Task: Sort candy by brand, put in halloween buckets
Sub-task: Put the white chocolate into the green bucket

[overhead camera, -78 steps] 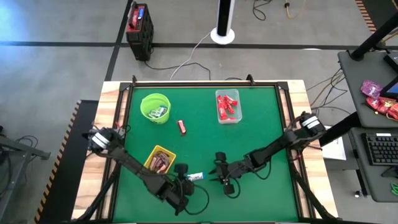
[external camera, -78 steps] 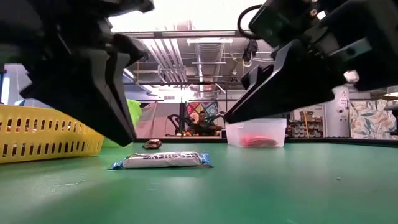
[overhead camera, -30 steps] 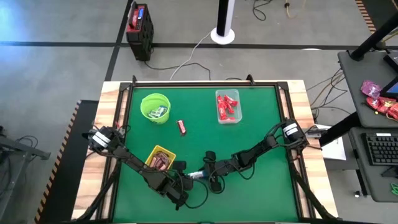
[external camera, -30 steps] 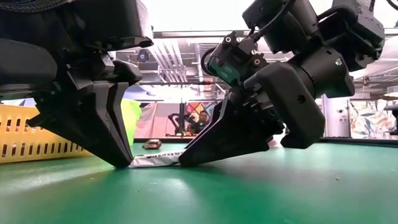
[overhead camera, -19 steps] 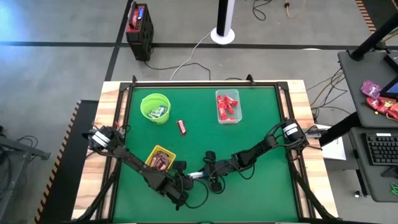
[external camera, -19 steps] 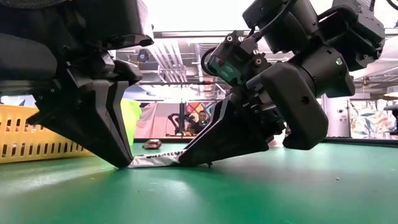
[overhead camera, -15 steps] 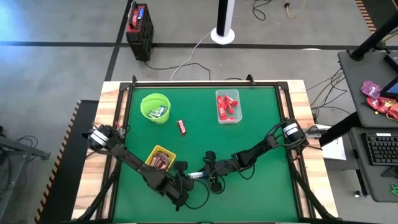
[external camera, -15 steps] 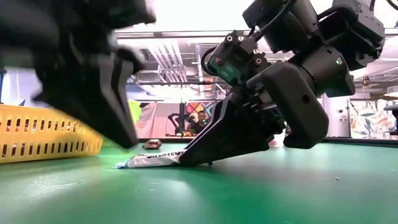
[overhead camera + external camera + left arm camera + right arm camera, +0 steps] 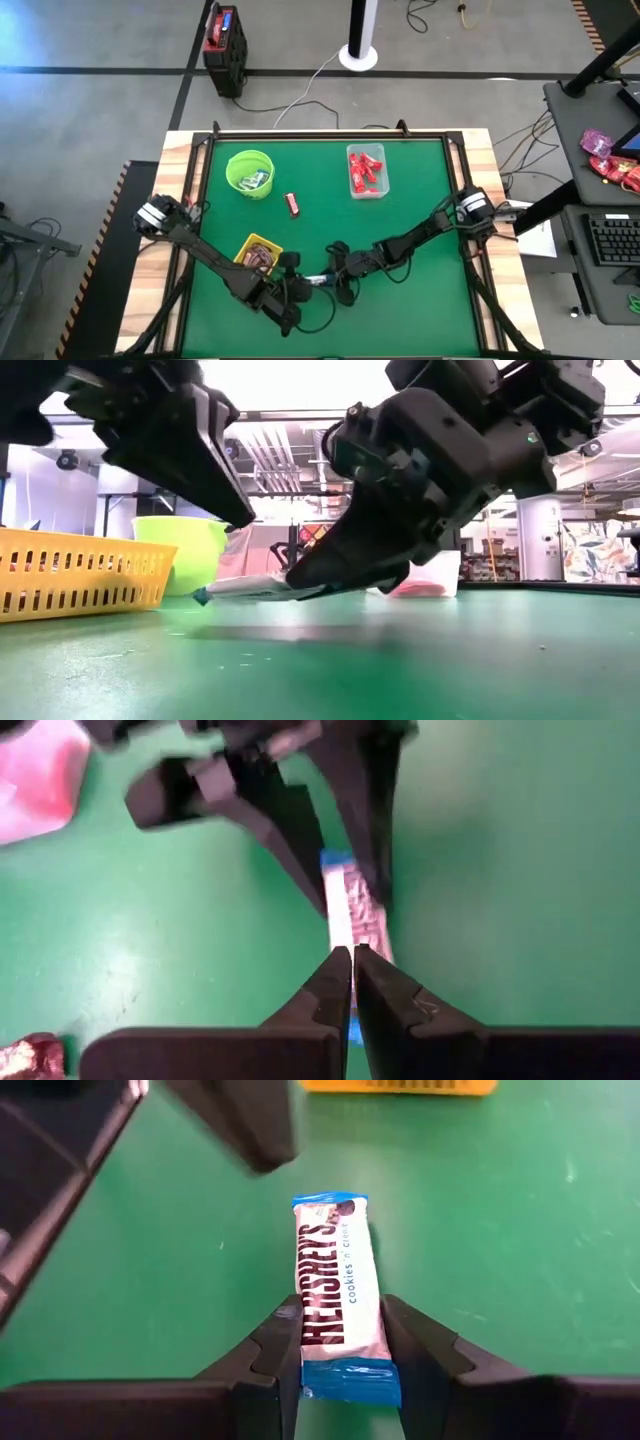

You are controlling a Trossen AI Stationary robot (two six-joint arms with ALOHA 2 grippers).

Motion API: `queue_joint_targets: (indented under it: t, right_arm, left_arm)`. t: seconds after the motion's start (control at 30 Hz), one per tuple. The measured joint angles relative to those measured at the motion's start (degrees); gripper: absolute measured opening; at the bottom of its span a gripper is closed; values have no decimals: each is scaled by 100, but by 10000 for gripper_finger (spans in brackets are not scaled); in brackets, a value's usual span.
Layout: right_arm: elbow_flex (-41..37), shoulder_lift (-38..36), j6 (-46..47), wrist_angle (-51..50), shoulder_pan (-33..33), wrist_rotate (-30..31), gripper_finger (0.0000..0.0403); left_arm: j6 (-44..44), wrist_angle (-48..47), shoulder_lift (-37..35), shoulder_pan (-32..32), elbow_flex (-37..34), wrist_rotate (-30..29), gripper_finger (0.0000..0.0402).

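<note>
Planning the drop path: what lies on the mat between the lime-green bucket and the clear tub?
One dark red-brown candy bar lies between the lime-green bucket and the clear tub, seen from the high view.

A grey concrete floor [image 9: 100, 110] fills the upper half of the high view, crossed by a dark tape line [image 9: 120, 70]. A black crate [image 9: 224, 40] stands at upper left, a white round-based stand [image 9: 358, 50] at top centre, with loose cables [image 9: 300, 95] between them. At the right edge sit a keyboard [image 9: 610, 240] and a grey side bench [image 9: 590, 130]. Bright ceiling lights [image 9: 290, 390] glare in the low view.
</note>
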Motion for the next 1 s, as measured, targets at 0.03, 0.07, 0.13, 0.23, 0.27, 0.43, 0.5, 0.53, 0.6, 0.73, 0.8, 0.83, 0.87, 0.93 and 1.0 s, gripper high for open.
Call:
queue_joint_targets:
  t: [0.03,0.07,0.13,0.23,0.27,0.43,0.5,0.53,0.6,0.73,0.8,0.83,0.87,0.93,1.0]
  right_arm:
    - [0,-8,138,1,-28,-52,106]
    - [0,-11,251,1,-49,-84,106]
    - [0,-11,460,-6,-81,-98,106]
    - [0,-13,682,-1,-127,-125,107]
    - [0,-16,757,5,-145,-144,107]
    - [2,-16,946,56,-182,-138,108]
    - [2,-20,1067,67,-188,-138,109]
    - [2,-20,1119,69,-189,-136,109]
    - [2,-20,1189,87,-197,-138,109]
    - [5,-20,1399,206,-204,-259,110]
    - [7,-22,1486,209,-204,-269,110]
    - [7,-22,1490,203,-204,-271,110]
    - [7,-22,1496,200,-204,-269,110]
    - [7,-23,1575,214,-204,-267,114]
    - [7,-24,1648,242,-213,-271,124]
  left_arm:
    - [-23,66,-4,2,0,-23,5]
    - [-32,76,-4,9,0,12,10]
    - [-64,98,-2,7,0,62,26]
    - [-161,119,-2,-2,0,71,60]
    - [-165,108,-2,-2,0,80,75]
    - [-147,33,137,9,-43,75,148]
    - [-139,20,276,20,-55,78,170]
    - [-118,37,341,20,-55,78,177]
    - [-57,41,454,20,-55,68,186]
    - [-60,24,607,30,-46,-350,182]
    - [-5,-1,626,31,-12,-583,167]
    - [52,3,626,31,4,-619,156]
    - [122,-1,625,33,26,-626,142]
    - [292,-40,624,31,83,-619,103]
    - [511,-122,621,28,184,-568,51]
